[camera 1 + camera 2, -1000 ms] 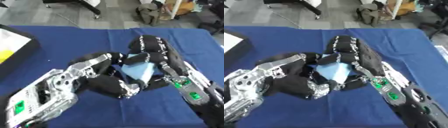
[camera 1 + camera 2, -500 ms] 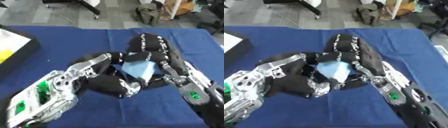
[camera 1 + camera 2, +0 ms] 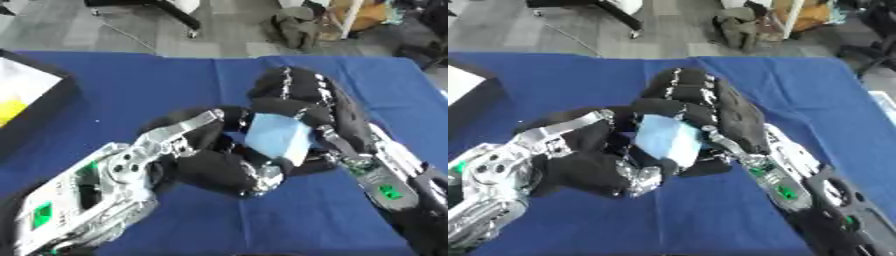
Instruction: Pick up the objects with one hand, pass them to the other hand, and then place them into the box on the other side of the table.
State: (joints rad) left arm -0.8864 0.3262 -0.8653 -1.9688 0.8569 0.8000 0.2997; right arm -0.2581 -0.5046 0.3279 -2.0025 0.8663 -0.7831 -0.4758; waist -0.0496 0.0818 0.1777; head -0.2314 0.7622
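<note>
box: black-walled box (image 3: 39, 107) at the table's left edge, white inside with a yellow patch showing; in the right eye view only a corner of it shows at the left edge
table: blue cloth-covered table (image 3: 157, 85), far edge runs across the top of both views, grey floor beyond
left arm: silver and black, comes in from the table's near left corner, slants up toward the middle
left hand: left hand (image 3: 223, 165) at mid-table, black, fingers curled up around the near-left side of the light blue object; touching it from below and the left
object: light blue object (image 3: 278, 136), flat-faced, blocky or packet-like, tilted, corner pointing down; held up off the cloth between both hands, roughly at the table's centre; can't tell exactly what it is
right hand: right hand (image 3: 302, 97) black, arched over the object from the far-right side, fingers curled down on its top and right edge; both hands on it at once
right arm: black with silver parts and green marks, runs from the object to the table's near right corner
grip detail: which hand carries the weight, cannot tell; thumbs mostly hidden behind the object
background: chair legs and a dark bag on the floor past the far edge
</note>
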